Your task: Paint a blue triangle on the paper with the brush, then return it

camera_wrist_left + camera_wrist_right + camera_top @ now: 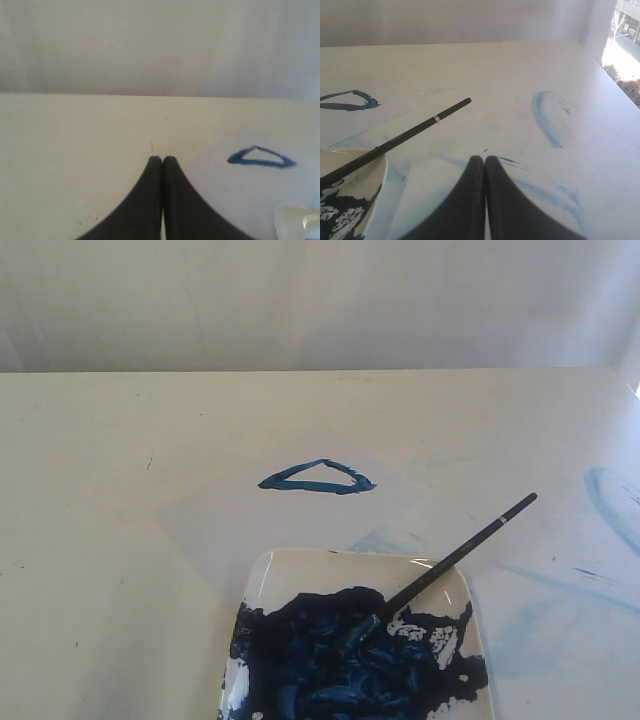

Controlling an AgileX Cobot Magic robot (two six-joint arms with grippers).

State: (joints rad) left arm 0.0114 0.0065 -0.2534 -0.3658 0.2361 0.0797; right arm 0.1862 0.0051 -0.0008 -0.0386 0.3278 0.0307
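Observation:
The blue triangle (pixel 318 478) is painted on the paper (pixel 250 525), a faint diamond-shaped sheet behind the plate; the triangle also shows in the left wrist view (pixel 261 158) and partly in the right wrist view (pixel 347 101). The brush (pixel 455 553) lies free, its bristles in the dark paint on the white plate (pixel 262 575), its handle slanting out over the plate's right rim (pixel 400 138). Neither gripper appears in the exterior view. My left gripper (pixel 162 159) is shut and empty over bare table left of the triangle. My right gripper (pixel 484 159) is shut and empty beside the brush handle.
A thick dark-blue paint mass (pixel 340 660) covers most of the plate. Pale blue smears (pixel 610 505) stain the table at the right, also visible in the right wrist view (pixel 545 120). The table's far edge meets a white wall (pixel 320 300).

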